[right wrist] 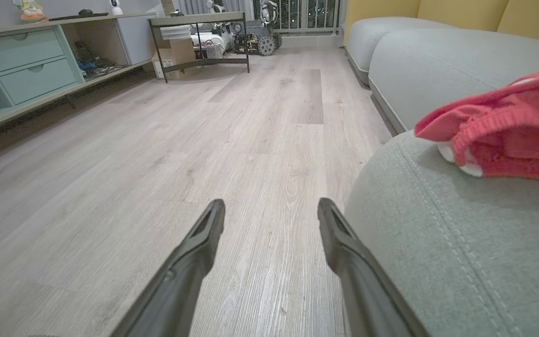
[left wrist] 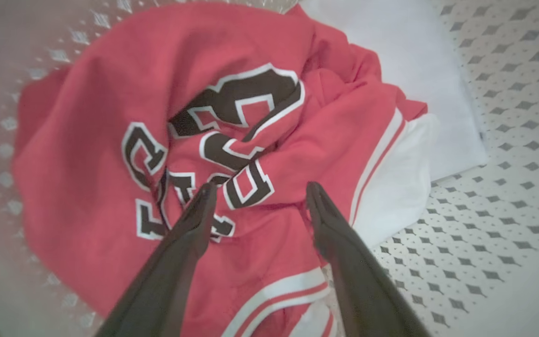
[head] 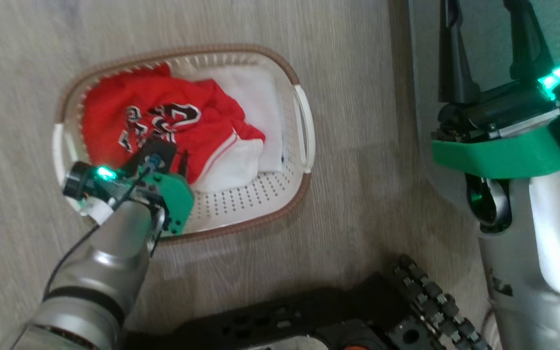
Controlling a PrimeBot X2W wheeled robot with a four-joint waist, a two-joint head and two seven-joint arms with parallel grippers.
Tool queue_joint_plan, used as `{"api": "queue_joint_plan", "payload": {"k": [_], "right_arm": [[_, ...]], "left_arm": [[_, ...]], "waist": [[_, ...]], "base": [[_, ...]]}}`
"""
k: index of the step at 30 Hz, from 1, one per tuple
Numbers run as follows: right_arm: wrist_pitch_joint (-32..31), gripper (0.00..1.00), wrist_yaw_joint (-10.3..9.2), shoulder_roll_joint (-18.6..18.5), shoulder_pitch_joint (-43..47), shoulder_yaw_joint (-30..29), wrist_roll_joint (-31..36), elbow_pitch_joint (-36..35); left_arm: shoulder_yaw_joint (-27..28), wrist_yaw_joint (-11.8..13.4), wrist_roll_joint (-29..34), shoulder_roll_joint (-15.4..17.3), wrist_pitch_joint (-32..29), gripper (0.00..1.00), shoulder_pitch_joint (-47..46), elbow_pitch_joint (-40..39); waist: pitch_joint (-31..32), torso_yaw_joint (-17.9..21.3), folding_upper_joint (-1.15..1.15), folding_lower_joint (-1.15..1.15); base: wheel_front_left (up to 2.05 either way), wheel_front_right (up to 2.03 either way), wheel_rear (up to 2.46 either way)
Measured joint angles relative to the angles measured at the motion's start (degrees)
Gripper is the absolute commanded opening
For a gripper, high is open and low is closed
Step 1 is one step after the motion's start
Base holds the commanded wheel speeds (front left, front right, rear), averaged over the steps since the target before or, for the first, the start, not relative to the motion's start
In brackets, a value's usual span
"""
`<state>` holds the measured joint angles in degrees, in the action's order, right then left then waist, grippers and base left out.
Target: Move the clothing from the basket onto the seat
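Clothing (head: pixel 163 121) bunched in basket (head: pixel 231 204), centre-left of head view. Left gripper (left wrist: pixel 258 192) jaws wide, tips straddling a fold by the lettering, looks set to pinch. Right gripper (right wrist: pixel 272 206) wide, empty, hanging beside seat (right wrist: pixel 461 262).

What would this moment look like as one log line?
left gripper: open, over red jersey in basket | right gripper: open, empty, near seat

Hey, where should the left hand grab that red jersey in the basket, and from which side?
Probably pinch the raised crumpled fold beside the lettering, coming straight down from above. The jersey lies bunched in the basket, whose walls block side approaches, and the open left hand hovers over that fold.
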<state>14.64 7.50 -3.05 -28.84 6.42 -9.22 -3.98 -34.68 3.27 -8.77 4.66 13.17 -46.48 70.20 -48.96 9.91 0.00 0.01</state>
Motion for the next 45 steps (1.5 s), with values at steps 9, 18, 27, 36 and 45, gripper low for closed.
{"api": "queue_joint_plan", "payload": {"k": [9, 18, 27, 36, 45], "right_arm": [[0.0, 1.0, 0.01, 0.0, -0.1, 0.9, 0.0, -1.6], [0.0, 1.0, 0.01, 0.0, -1.6, 1.2, -0.4, -1.7], [0.0, 1.0, 0.01, 0.0, -1.5, 1.3, -0.5, 0.9], [0.0, 1.0, 0.01, 0.0, 2.8, 1.1, 0.8, 7.9], [0.0, 1.0, 0.0, 0.0, 10.6, 0.1, 2.3, 14.6]], "left_arm": [[-1.5, 1.0, 1.1, 0.6, 0.0, 1.0, -5.7, 2.1], [-2.7, 1.7, 1.0, 0.8, -4.3, 0.0, -6.5, 3.4], [-1.9, -0.8, -1.6, -0.2, -0.5, 0.0, -5.1, 2.9], [-1.5, -4.4, -4.4, -1.4, 1.1, 0.0, 0.9, -4.8], [0.6, -5.3, -6.6, -1.3, 1.1, 0.0, 11.9, -20.1]], "waist": [[-6.3, 1.2, 0.0, 0.0], [-6.6, 1.7, 0.0, 0.0], [-1.9, 1.4, 0.0, -0.01], [8.5, -0.4, 0.0, -0.01], [23.1, -3.0, 0.01, -0.01]], "base": [[0.0, 0.0, 0.0], [0.0, 0.0, 0.0], [0.0, 0.0, 0.0], [0.0, 0.0, 0.0], [0.0, 0.0, 0.0]]}}
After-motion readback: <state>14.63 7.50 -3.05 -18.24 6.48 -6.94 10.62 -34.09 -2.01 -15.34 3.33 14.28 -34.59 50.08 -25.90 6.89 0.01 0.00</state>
